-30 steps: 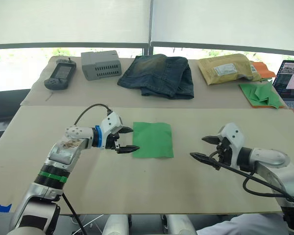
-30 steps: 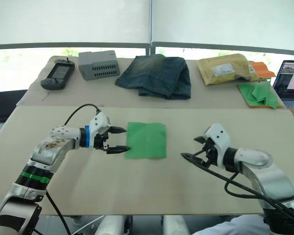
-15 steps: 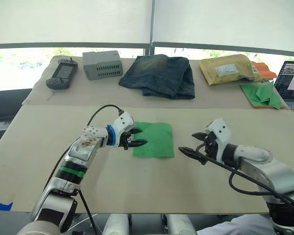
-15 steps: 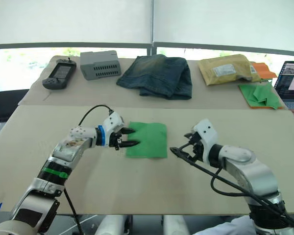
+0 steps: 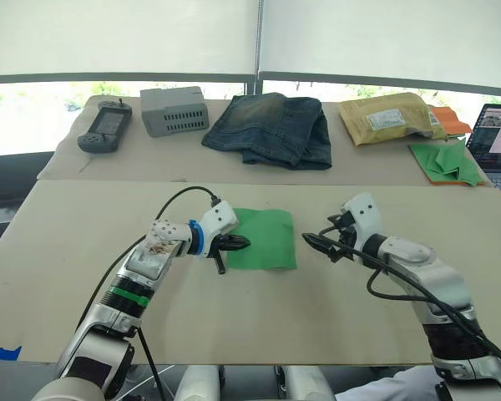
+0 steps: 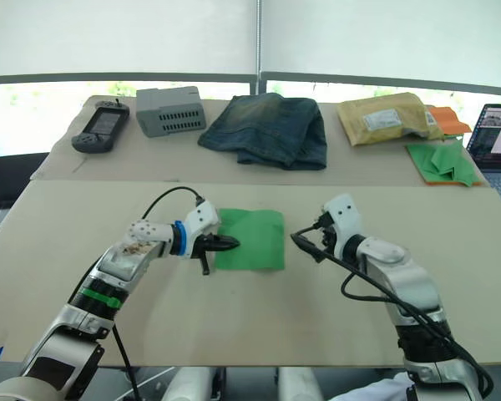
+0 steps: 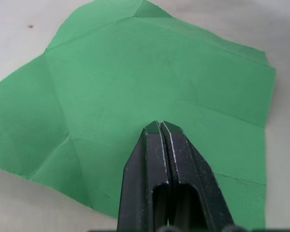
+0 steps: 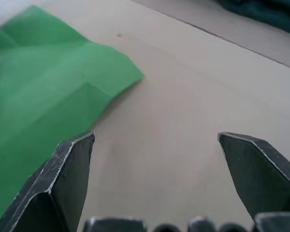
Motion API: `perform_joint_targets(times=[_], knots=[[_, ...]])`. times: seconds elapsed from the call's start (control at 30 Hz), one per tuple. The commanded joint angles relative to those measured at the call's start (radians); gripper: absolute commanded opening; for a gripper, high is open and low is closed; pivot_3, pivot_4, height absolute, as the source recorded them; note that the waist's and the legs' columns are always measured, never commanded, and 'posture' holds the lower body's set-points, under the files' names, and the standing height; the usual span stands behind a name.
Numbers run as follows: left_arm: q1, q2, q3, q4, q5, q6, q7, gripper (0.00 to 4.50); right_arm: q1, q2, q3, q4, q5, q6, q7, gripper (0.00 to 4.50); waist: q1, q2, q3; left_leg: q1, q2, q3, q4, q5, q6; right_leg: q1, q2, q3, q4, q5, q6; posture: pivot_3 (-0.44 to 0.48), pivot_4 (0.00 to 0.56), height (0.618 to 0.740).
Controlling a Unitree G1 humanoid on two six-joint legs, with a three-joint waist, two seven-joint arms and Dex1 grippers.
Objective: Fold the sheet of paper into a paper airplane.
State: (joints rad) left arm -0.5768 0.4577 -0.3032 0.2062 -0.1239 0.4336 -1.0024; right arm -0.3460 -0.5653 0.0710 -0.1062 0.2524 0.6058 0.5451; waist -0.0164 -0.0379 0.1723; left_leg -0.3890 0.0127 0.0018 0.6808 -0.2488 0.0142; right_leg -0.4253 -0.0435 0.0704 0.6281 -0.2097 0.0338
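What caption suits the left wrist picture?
Left pincer, fingers shut, on the creased green sheet of paper.

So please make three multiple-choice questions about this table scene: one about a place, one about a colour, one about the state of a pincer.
1. Where does the sheet of paper lie?
A. between the two pincers
B. on the folded jeans
C. beside the grey box

2. What colour is the sheet?
A. orange
B. bright green
C. white

3. How are the fingers of the left pincer?
A. wide apart
B. shut over the sheet
C. around the envelope

Answers:
1 A, as the sheet lies flat on the table with the left pincer at one edge and the right pincer off the other.
2 B, plainly green in both eye views.
3 B, as the left wrist view shows its fingers pressed together above the green paper.
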Motion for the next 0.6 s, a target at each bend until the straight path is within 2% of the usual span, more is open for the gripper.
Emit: perform_joint_targets(times=[0.03,0.17,0.3,0.6], knots=[[0.033,-0.003,-0.041,-0.01,0.028,0.024,0.0,0.04,-0.053,-0.014,0.008,0.058,-0.048,-0.103,0.035,4.5,0.0,0.0,0.0,0.0,0.0,0.0,0.0,0.0,0.0,0.0,0.0,0.0,0.0,0.0,0.0,0.0,0.15,0.728],[0.046,-0.008,-0.049,-0.018,0.039,0.029,0.015,0.04,-0.084,-0.012,0.043,0.123,-0.083,-0.155,0.087,4.5,-0.001,0.0,0.0,0.002,0.0,0.0,0.0,0.0,0.0,0.001,0.0,0.0,0.0,0.0,0.0,0.0,0.15,0.728],[0.058,-0.012,-0.049,-0.024,0.043,0.034,0.03,0.0,-0.146,-0.03,0.114,0.228,-0.178,-0.268,0.134,3.34,-0.001,0.001,-0.001,0.002,0.0,0.0,0.0,0.0,0.0,0.002,0.0,0.0,0.0,0.0,0.0,0.0,0.15,0.728],[0.078,-0.035,-0.053,-0.029,0.039,0.033,0.055,0.0,-0.193,-0.049,0.155,0.319,-0.222,-0.336,0.282,0.19,0.004,0.002,-0.002,0.002,0.0,0.0,0.0,0.0,0.0,0.003,0.0,0.0,0.0,0.002,-0.003,0.0,0.15,0.728]])
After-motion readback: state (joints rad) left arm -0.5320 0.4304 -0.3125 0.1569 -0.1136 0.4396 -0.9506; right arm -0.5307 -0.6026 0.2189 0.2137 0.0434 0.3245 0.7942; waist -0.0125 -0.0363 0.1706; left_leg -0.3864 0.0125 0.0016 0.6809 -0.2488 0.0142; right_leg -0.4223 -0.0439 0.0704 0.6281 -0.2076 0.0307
